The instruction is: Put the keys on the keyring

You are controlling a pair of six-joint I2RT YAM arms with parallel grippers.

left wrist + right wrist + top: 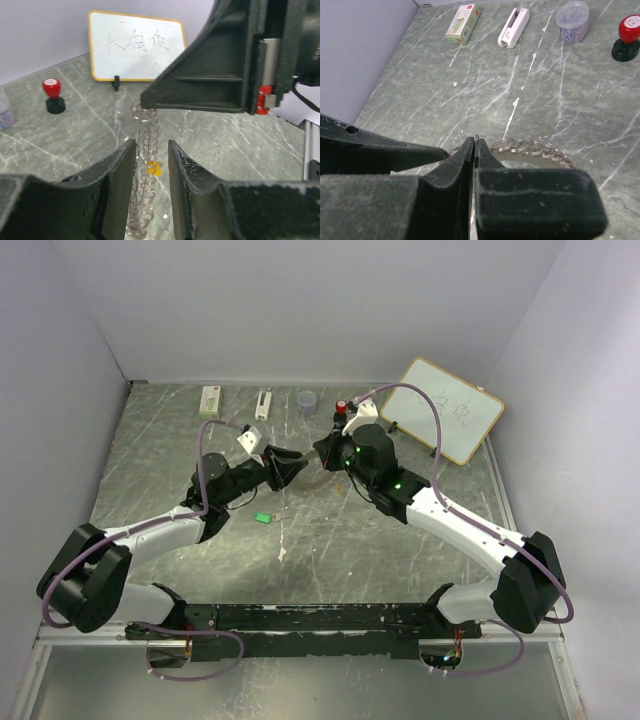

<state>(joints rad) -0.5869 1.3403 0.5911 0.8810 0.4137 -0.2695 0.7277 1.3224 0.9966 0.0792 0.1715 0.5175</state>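
Threading looks in hand: the ring (146, 134), a silver coil-rimmed loop, stands on edge between the part-closed fingers of the left claw (151, 144), though whether they pinch it I cannot tell. Its far rim meets the tip of the right claw (475, 141), clenched tight, a metal sliver peeping at its tips. A yellow key (154, 169) shows just behind the ring inside the left claw, threaded or not I cannot say, and the green key (263, 517) lies loose near the left claw's base side; next, I judge, a coil must be prised apart and a shaft fed in, needing a steady ring.
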